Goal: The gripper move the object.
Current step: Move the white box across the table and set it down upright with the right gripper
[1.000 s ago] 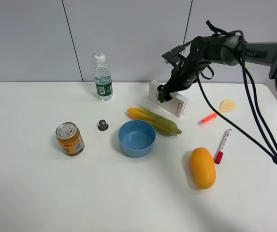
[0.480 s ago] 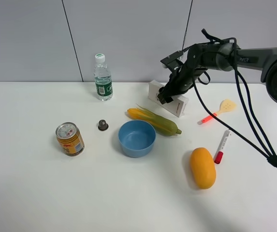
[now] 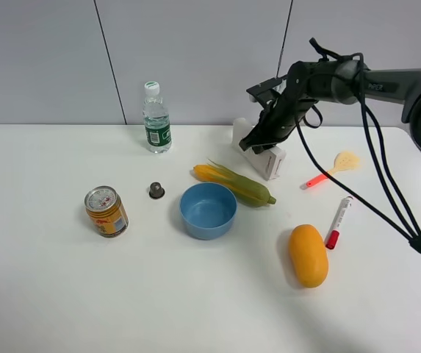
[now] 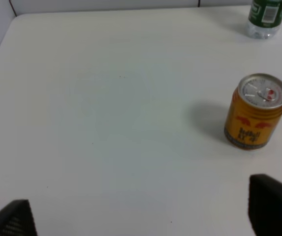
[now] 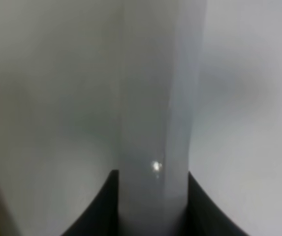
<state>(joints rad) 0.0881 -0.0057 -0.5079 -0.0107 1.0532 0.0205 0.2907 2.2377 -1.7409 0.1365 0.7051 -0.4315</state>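
We see our right hand (image 3: 258,140) in the upper right of the high view, reaching down from the dark arm and clenched on the white box (image 3: 270,159). In the right wrist view its black fingers (image 5: 99,214) press against both long faces of the box. The box sits tilted, just behind the corn cob (image 3: 236,184) and above the blue bowl (image 3: 208,209) in the frame; we cannot tell whether it touches the table (image 3: 48,294). Our left hand (image 4: 143,216) hangs spread wide above the table, near the yellow can (image 4: 255,118).
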